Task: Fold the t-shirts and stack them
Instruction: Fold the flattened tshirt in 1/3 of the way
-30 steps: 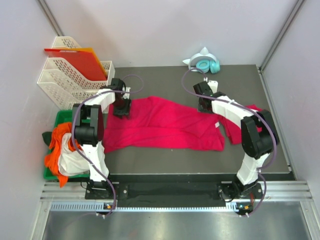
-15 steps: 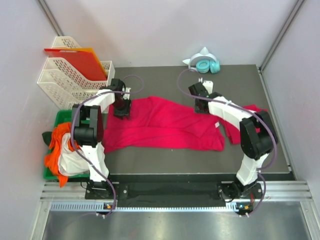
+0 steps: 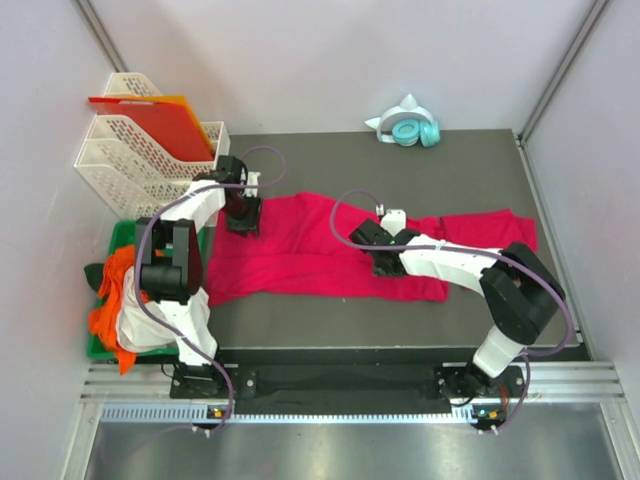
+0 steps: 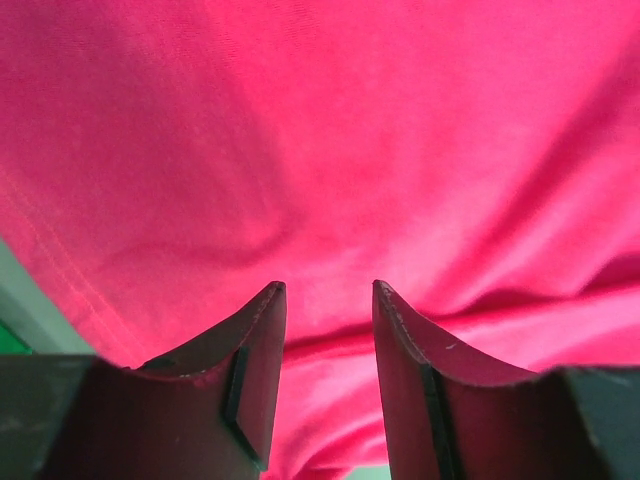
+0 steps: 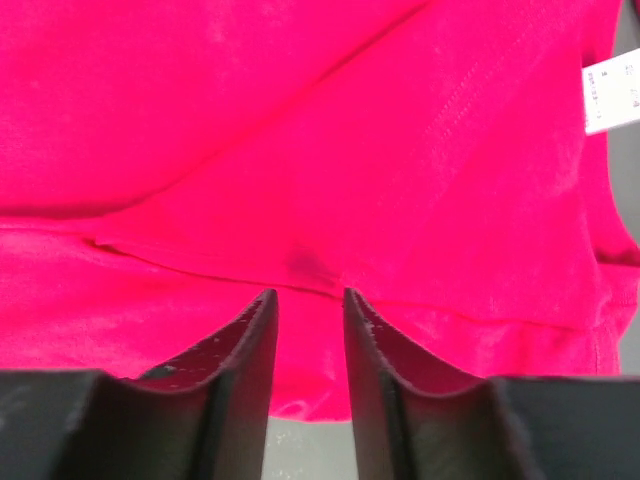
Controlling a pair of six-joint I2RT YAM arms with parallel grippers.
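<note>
The t-shirt (image 3: 320,250) lies spread across the table (image 3: 500,170). It is judged soft, light and limp, so hems or folds should be pinched. The jaws are apart on both: left gripper (image 4: 328,285) at the far-left edge, right gripper (image 5: 308,292) over a near fold.

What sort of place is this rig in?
Probably a lab robot cell: plain white enclosure walls, an aluminium mounting rail, and a t-shirt spread on a dark mat.

Neck label (image 5: 612,97) cut off at right edge, print unreadable; t-shirt (image 4: 330,140) overflows both wrist views.
</note>
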